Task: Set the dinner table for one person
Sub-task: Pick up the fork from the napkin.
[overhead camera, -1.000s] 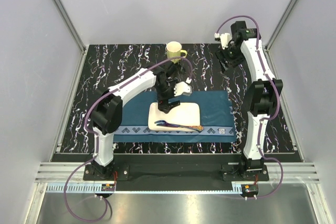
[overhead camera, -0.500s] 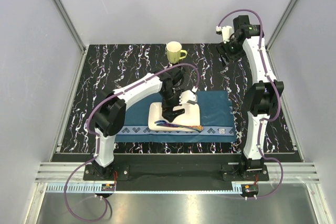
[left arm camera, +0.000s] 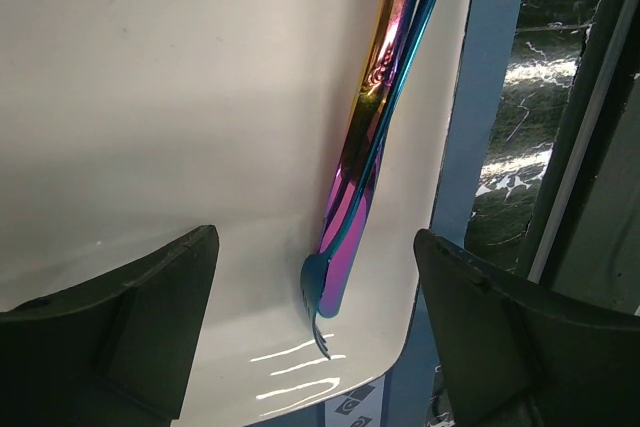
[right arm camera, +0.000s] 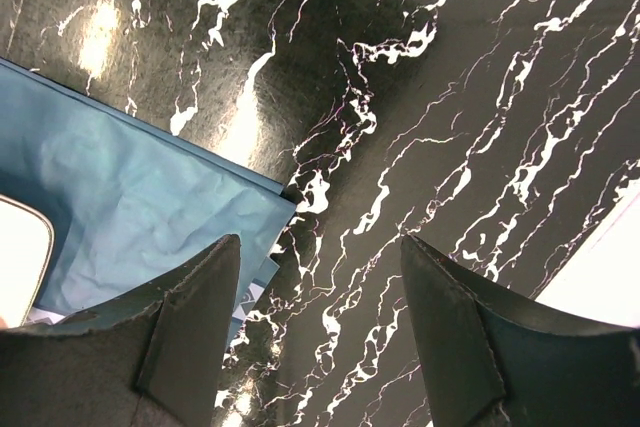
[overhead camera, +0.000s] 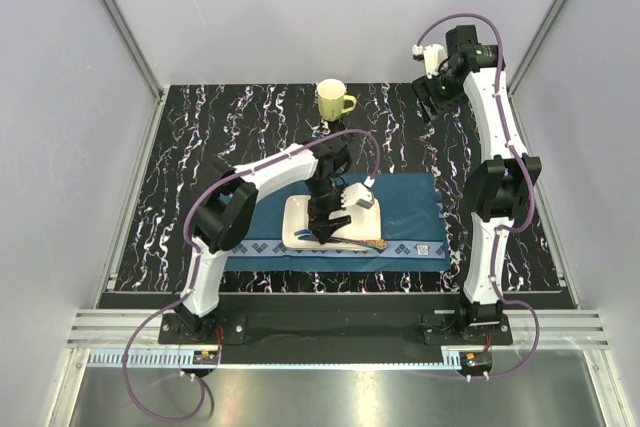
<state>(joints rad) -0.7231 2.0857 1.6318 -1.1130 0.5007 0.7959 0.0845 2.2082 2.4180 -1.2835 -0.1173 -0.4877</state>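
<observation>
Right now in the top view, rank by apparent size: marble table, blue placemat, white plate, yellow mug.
1. marble table
2. blue placemat
3. white plate, partly covered from above but clearly smaller than the placemat
4. yellow mug, which sits farther back; the gap is still plain

White arms (overhead camera: pixel 265 165) w/ blk joints (overhead camera: pixel 222 219), purple cables (overhead camera: pixel 462 17).
</observation>
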